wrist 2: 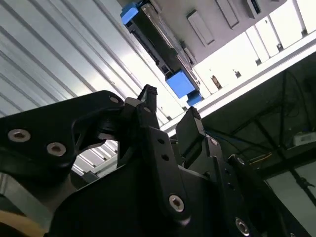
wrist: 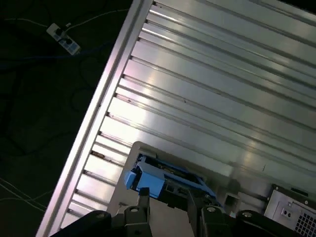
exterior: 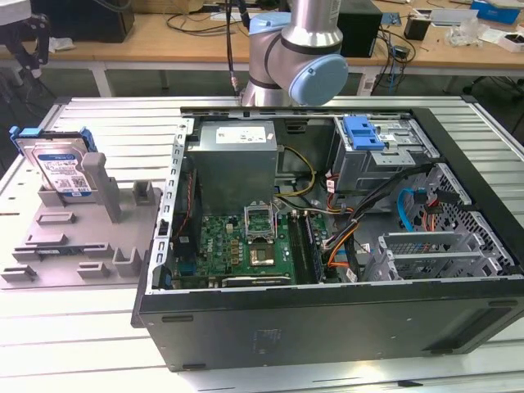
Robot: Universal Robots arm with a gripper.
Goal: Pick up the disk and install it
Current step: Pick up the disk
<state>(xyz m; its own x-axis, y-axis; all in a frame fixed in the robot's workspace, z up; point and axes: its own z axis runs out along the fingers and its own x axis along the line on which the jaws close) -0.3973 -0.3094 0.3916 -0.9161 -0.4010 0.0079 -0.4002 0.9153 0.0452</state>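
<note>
I judge the pick-up step is in hand: my gripper (wrist 2: pixel 170 102) is part open with nothing between its fingers, poised near the disk (exterior: pixel 61 168). The disk stands on edge in the grey holder (exterior: pixel 90 237), at nine o'clock from the open computer case (exterior: pixel 327 323). Grasping calls for squaring my fingers across its thin blue-framed edge, and the second wrist view gives me that alignment, while the exterior view gives the case.

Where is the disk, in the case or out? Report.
Out: the disk stands on edge in the grey holder, beside the open computer case.
</note>
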